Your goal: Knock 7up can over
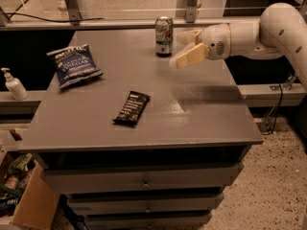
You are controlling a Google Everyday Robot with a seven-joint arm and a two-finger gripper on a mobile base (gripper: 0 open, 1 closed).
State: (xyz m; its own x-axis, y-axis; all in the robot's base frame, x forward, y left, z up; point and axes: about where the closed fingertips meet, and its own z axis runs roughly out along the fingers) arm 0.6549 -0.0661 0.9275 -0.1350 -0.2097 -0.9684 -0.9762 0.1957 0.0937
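Observation:
The 7up can (164, 36) stands upright near the far edge of the grey table (201, 114). It has a green and silver label and a silver top. My gripper (183, 48) is just to the right of the can, a small gap away, not touching it. It reaches in from the right on a white arm (268, 30). Its two cream fingers (190, 56) are spread apart, one behind the other, with nothing between them.
A dark blue chip bag (74, 64) lies at the table's left. A black snack bar (132, 108) lies in the middle. A white pump bottle (13, 84) stands on a ledge at the left. A cardboard box (24, 200) sits on the floor at the lower left. Drawers are under the table.

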